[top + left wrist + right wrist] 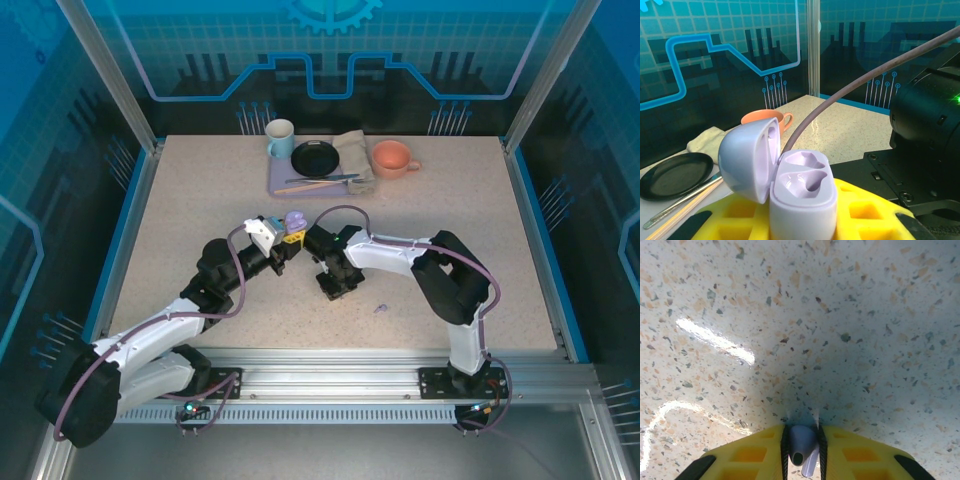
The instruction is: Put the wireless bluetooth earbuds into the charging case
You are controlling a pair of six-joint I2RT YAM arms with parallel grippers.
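My left gripper (288, 240) is shut on a lilac charging case (295, 218), holding it upright above the table's middle. In the left wrist view the case (802, 200) stands between my yellow fingers (865, 215), its lid (747, 160) swung open to the left and both wells empty. My right gripper (337, 285) points down at the table just right of it. Its black pads (785, 447) are shut on a lilac earbud (801, 440) close over the speckled tabletop. A second lilac earbud (380, 308) lies loose on the table to the right.
At the back stands a lilac tray (278, 185) with a pale mug (280, 138), a black plate (315, 158), utensils and a beige cloth (352, 150). An orange cup (392, 158) sits beside it. The right arm's black body (925, 130) is close to the case.
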